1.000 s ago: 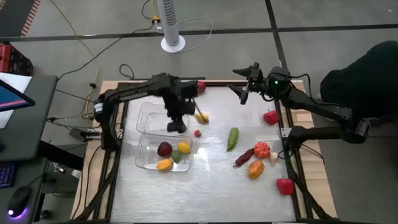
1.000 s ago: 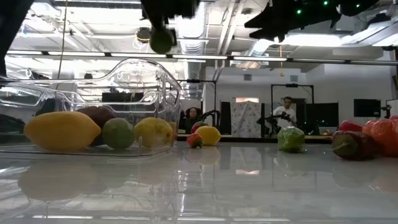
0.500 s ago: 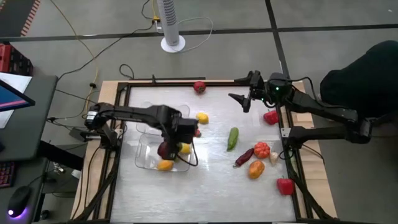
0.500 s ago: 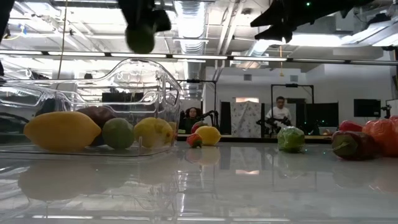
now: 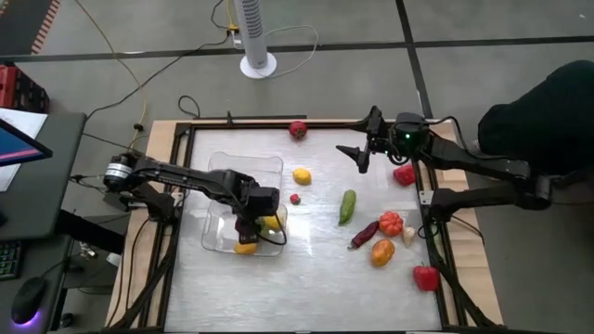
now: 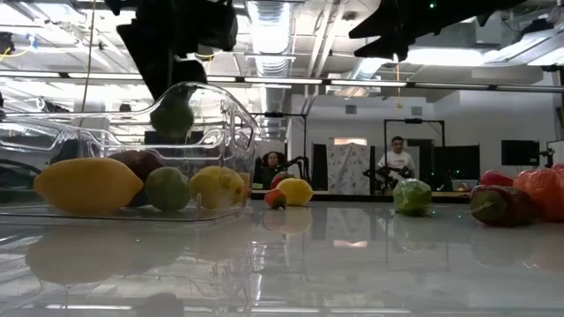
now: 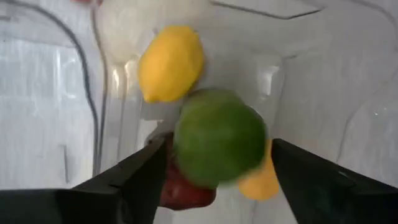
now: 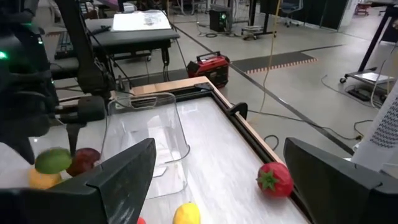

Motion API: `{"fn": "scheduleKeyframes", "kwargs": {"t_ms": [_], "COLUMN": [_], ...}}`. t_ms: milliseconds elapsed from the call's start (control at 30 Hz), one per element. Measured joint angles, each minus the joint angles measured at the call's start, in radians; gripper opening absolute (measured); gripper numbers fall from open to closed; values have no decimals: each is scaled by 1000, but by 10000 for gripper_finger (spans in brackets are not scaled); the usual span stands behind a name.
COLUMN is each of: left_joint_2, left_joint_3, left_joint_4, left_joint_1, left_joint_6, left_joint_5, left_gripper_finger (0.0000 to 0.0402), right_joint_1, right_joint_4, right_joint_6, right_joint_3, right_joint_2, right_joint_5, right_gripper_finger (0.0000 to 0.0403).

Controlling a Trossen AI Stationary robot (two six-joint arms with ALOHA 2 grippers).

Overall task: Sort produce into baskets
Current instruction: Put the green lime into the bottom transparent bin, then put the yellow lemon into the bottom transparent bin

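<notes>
My left gripper (image 5: 249,219) hangs open over the near clear basket (image 5: 215,243). That basket holds a yellow lemon (image 7: 170,63), a dark purple fruit, a green fruit (image 6: 167,188) and an orange-yellow fruit (image 6: 86,185). A round green fruit (image 7: 219,146) sits between the open fingers with a thin gap on each side. In the low view it is (image 6: 172,119) just under the gripper, above the fruits in the basket. The far clear basket (image 5: 246,169) looks empty. My right gripper (image 5: 356,154) is open and empty in the air over the table's far right.
Loose on the table are a red fruit (image 5: 298,129) at the far edge, a lemon (image 5: 302,175), a small red piece (image 5: 295,198) and a green cucumber (image 5: 347,206). At the right lie red peppers (image 5: 404,174), a dark chili (image 5: 365,234), orange pieces (image 5: 381,252) and a whitish piece (image 5: 409,235).
My left gripper has carried the green fruit from over the far basket toward the table's near edge and down over the near basket. The fruit now sits lower, just under the gripper, above the fruits in the basket. My right gripper has drifted slightly.
</notes>
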Motion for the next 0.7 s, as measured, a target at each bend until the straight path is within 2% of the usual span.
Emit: {"fn": "scheduleKeyframes", "kwargs": {"t_ms": [167,300,433,700], "left_joint_2": [-1,0,55,255], "left_joint_3": [60,118,158,300], "left_joint_4": [9,67,144,171], "left_joint_1": [1,25,114,234], "left_joint_6": [3,3,43,259], "left_joint_5": [-70,-202,-153,-170], "left_gripper_finger": [326,335,327,306], "right_joint_1": [0,0,-3,-3], "right_joint_4": [7,16,41,46], "right_joint_6": [0,-2,-9,-26], "right_joint_3": [0,0,0,0], "right_joint_2": [6,7,7,7], "right_joint_5": [0,0,-1,-1], "right_gripper_finger": [379,379,379,379]}}
